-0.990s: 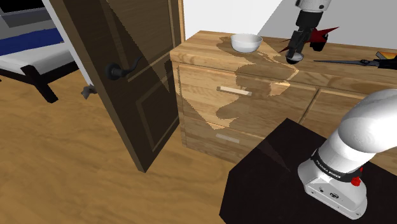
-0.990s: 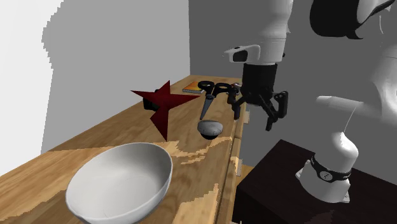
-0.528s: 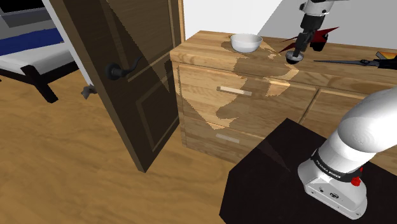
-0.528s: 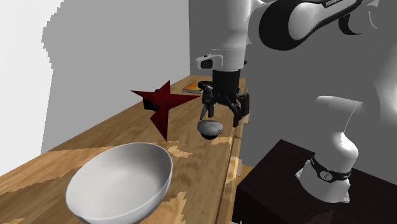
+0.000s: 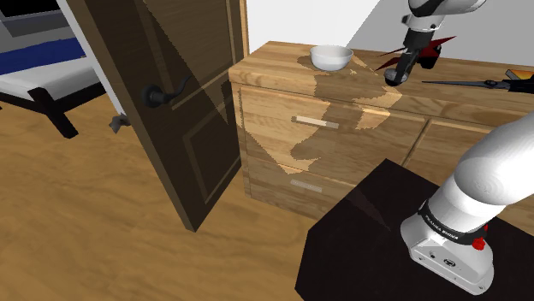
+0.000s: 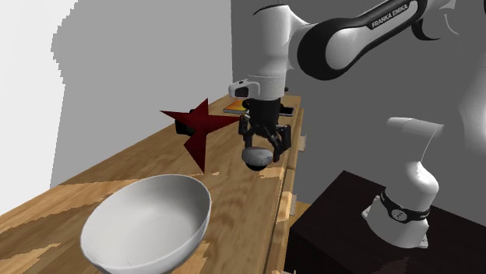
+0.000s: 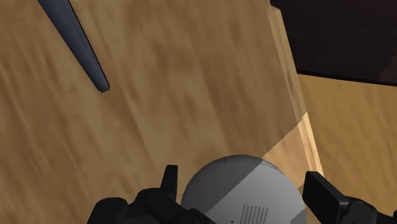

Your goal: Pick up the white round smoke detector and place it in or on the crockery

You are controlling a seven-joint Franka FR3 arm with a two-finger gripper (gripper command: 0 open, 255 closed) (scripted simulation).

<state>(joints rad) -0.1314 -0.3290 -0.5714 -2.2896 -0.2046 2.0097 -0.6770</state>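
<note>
A grey-white round smoke detector (image 6: 257,159) lies on the wooden dresser top (image 6: 234,194) near its front edge. My gripper (image 6: 262,146) hangs straight down over it, open, one finger on each side of the dome and neither pressing on it. In the wrist view the detector (image 7: 242,191) sits between the fingertips (image 7: 169,180) with gaps at both sides. A white bowl (image 6: 148,222) stands empty further along the top, close in the second exterior view. In the shoulder view the bowl (image 5: 331,56) is to the left of the gripper (image 5: 400,75).
A dark red star-shaped object (image 6: 196,128) stands behind the detector. Dark scissors (image 5: 466,83) and an orange book (image 5: 520,77) lie toward the shoulder view's right. A dark open door (image 5: 163,94) stands left of the dresser, and the black stand (image 5: 385,231) sits below it.
The gripper has swung from beyond the dresser's front edge to over the detector and come down, so its open fingers now straddle it. The detector has not moved.
</note>
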